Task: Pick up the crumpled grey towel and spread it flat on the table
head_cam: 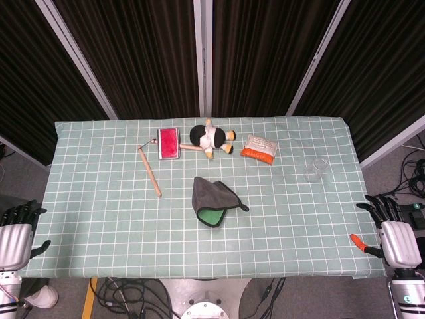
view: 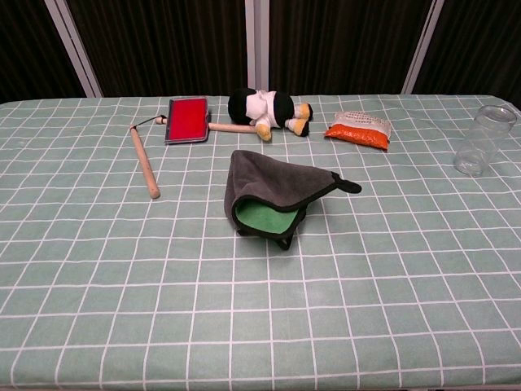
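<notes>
Grey towel [head_cam: 212, 200] lies bunched mid-desk, its green inside showing, untouched, since the left hand [head_cam: 16, 229] and right hand [head_cam: 393, 229] wait empty, fingers apart, off the desk's [head_cam: 99, 219] side edges.

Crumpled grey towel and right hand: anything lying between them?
Nothing: head view shows only bare checked green tablecloth between the crumpled grey towel and right hand.
</notes>
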`<state>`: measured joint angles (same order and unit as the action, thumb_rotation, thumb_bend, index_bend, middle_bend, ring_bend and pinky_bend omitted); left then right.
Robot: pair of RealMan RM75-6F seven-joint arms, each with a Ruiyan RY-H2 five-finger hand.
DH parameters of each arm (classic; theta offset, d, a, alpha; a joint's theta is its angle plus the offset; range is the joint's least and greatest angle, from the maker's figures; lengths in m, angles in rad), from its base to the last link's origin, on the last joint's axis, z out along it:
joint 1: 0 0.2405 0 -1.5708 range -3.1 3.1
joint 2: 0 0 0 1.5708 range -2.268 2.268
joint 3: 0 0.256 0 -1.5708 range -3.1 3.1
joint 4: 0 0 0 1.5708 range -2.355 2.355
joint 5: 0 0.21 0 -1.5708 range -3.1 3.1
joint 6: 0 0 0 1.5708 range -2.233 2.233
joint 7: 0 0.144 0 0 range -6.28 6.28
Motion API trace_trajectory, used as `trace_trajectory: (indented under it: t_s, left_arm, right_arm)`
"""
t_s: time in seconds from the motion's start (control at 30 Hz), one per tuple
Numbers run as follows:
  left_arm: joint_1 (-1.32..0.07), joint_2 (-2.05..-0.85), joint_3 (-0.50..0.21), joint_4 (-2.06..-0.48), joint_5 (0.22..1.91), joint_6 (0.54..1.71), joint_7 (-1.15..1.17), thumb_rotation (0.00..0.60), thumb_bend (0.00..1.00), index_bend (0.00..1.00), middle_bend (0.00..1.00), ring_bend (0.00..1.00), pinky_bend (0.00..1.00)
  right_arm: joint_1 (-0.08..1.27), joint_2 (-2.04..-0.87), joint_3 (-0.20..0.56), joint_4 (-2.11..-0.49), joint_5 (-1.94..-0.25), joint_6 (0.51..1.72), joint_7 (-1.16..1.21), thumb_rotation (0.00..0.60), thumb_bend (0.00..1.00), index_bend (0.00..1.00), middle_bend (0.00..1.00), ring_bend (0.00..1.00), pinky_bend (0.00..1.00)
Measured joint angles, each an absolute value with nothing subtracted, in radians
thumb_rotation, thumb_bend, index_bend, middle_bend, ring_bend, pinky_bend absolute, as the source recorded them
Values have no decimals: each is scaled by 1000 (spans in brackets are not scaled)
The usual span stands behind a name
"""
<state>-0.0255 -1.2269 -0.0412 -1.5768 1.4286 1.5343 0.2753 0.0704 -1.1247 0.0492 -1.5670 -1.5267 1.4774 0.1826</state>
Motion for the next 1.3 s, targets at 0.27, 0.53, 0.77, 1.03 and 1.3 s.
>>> trace_trajectory:
  t_s: [0.27, 0.53, 0.77, 1.03, 1.3]
  left_arm:
    - [-22, -1223, -41, -1585, 1431, 1540, 275, 600, 68, 344, 263, 196, 192]
    - [-23, -1220, -43, -1592, 1434, 1537, 265, 600, 69, 344, 263, 196, 192]
    - [-21, -1218, -44, -1595, 1428, 1536, 258, 600, 68, 344, 262, 196, 192]
    - [-25, -1217, -49, -1595, 1417, 1524, 252, 600, 68, 344, 262, 197, 192]
    - [-32, -1217, -54, -1588, 1403, 1507, 234, 600, 69, 344, 262, 196, 192]
  right_arm:
    - [67, -1123, 45, -1563, -1537, 1485, 211, 595, 97, 241, 124, 0, 0]
    - [103, -1116, 51, -1564, -1562, 1454, 226, 597, 22, 274, 131, 0, 0]
    - [208, -1128, 73, -1569, -1582, 1333, 182, 600, 2, 319, 138, 0, 0]
    - [409, -1215, 114, -1536, -1587, 1108, 144, 600, 2, 336, 138, 0, 0]
    - [601, -1401, 145, -1377, -1592, 953, 122, 600, 3, 332, 128, 0, 0]
